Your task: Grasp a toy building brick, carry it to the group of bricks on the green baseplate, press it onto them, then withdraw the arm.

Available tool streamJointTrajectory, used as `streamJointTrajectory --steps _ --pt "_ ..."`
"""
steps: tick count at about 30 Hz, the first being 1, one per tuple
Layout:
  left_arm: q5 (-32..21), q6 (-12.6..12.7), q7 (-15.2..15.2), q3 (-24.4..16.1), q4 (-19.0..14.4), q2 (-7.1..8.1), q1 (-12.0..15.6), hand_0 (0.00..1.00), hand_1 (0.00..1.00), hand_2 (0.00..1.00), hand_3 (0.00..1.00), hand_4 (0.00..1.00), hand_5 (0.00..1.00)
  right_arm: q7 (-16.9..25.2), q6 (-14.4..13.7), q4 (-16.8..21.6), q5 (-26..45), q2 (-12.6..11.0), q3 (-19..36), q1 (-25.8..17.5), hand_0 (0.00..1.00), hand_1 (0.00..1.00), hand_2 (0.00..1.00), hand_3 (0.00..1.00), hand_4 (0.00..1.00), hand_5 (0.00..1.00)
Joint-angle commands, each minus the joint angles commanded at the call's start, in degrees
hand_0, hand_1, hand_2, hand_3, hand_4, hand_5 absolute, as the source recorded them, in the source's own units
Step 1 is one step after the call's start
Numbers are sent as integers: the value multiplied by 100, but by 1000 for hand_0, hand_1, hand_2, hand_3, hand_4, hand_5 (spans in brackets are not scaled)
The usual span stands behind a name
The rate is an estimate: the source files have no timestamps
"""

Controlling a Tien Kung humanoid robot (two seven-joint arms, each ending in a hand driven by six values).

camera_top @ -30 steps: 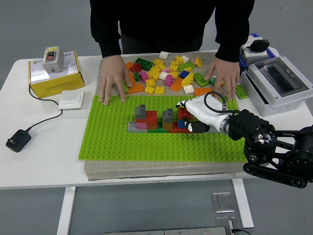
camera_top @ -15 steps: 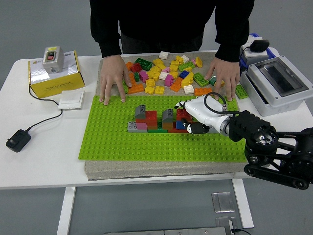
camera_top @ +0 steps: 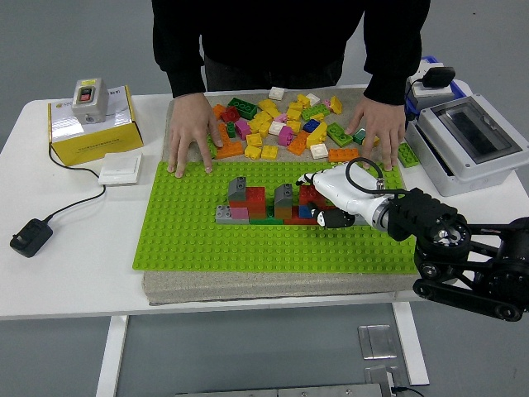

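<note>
A green baseplate (camera_top: 198,240) lies on a grey mat in the middle of the table. On it stands a low group of bricks (camera_top: 256,204) in grey, red, pink, orange and green, with a blue brick (camera_top: 306,210) at its right end. My right hand (camera_top: 332,211), white with black tips, lies low over the plate, touching the group's right end just right of the blue brick. Whether it grips anything is hidden by the hand itself. A pile of loose bricks (camera_top: 285,124) lies behind the plate. My left arm is out of the picture.
A person stands at the far side with both hands (camera_top: 188,136) (camera_top: 376,128) flat at the plate's back edge, either side of the pile. A yellow box with a switch (camera_top: 91,116) and a black plug (camera_top: 31,234) are at left, a grey-white enclosure (camera_top: 471,136) at right.
My right hand has barely moved and is still beside the blue brick, which stayed in place. The person's hands have not moved.
</note>
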Motion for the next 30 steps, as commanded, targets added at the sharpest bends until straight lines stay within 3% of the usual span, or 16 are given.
streamJointTrajectory --steps 28,30 --pt "2 -3 -4 12 0 11 -11 608 593 527 585 95 690 125 -78 -19 73 6 4 -14 98 147 704 861 409 327" --pt "4 -3 -3 12 0 12 -11 608 594 526 587 96 688 133 -77 -28 78 5 11 -13 100 148 715 869 455 328"
